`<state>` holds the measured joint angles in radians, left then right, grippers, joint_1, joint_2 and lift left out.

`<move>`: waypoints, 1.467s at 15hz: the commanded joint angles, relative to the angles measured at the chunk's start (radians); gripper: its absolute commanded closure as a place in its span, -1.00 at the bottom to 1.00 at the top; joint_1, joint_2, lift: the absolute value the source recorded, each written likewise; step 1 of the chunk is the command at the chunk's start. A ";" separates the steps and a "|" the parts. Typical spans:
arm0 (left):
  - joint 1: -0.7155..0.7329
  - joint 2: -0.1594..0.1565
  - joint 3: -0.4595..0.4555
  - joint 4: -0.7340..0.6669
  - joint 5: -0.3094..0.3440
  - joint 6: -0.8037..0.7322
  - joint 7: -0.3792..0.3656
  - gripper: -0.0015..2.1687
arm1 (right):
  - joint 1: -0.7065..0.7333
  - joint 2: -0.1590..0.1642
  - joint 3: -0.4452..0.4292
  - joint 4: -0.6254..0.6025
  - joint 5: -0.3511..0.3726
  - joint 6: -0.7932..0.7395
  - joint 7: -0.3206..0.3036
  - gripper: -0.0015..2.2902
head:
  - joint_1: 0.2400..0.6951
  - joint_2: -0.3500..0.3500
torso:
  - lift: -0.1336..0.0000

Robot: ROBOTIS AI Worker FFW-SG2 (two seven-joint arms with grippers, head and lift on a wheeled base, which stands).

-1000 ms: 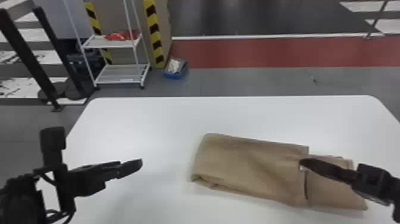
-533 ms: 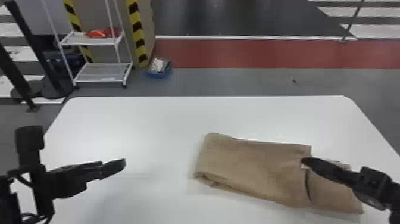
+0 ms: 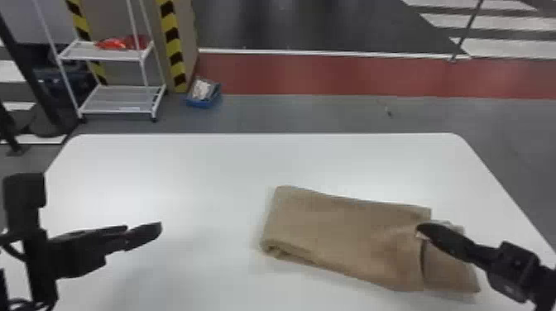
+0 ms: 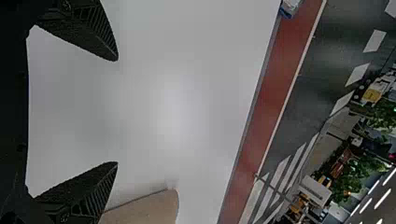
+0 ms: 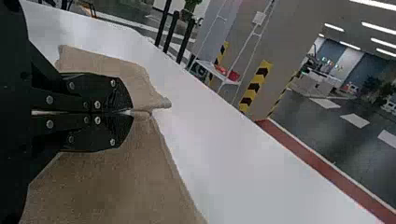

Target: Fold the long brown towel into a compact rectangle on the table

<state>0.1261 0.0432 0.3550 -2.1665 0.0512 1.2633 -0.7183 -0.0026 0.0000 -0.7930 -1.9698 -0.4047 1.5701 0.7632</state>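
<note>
My right tool has its two fingers pressed together, with a pinch of the brown towel between their tips. The towel lies on the bench, toward my right side, already in layers. My left tool is above the bare part of the bench, its fingers spread wide, and it has hold of nothing.

I judge that the step in hand is to place the upper layer over the lower one. Beyond the pinched edge, a piece of the lower layer sticks out on the right, so the two ends do not meet. The next move, I think, calls for bringing this edge near to the lower end, laying it flat, and only then letting go gently. The cloth looks rumpled beside my right tool, so some smoothing may be needed.
</note>
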 commanded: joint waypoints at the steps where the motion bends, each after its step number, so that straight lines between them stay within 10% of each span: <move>1: 0.001 -0.003 -0.013 0.000 -0.001 0.000 0.002 -0.92 | 0.015 0.001 -0.009 0.074 -0.005 0.002 -0.001 0.29 | 1.00 -0.20 | -0.87; 15: 0.032 -0.006 -0.014 -0.016 -0.001 0.003 0.000 -0.92 | -0.050 -0.029 -0.206 0.106 -0.095 0.002 0.019 0.29 | 1.00 -0.45 | -0.87; 17: 0.032 -0.002 -0.001 -0.016 -0.001 0.003 -0.001 -0.92 | -0.036 -0.078 -0.308 0.123 -0.126 0.002 0.022 0.29 | 1.00 -0.47 | -0.87; 22: 0.030 -0.006 -0.004 -0.026 0.001 0.003 -0.007 -0.92 | -0.020 -0.095 -0.261 0.233 -0.098 0.002 0.019 0.29 | 1.00 -0.68 | -0.87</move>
<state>0.1579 0.0373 0.3501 -2.1843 0.0509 1.2656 -0.7242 -0.0160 -0.0933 -1.0633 -1.7458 -0.5104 1.5701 0.7838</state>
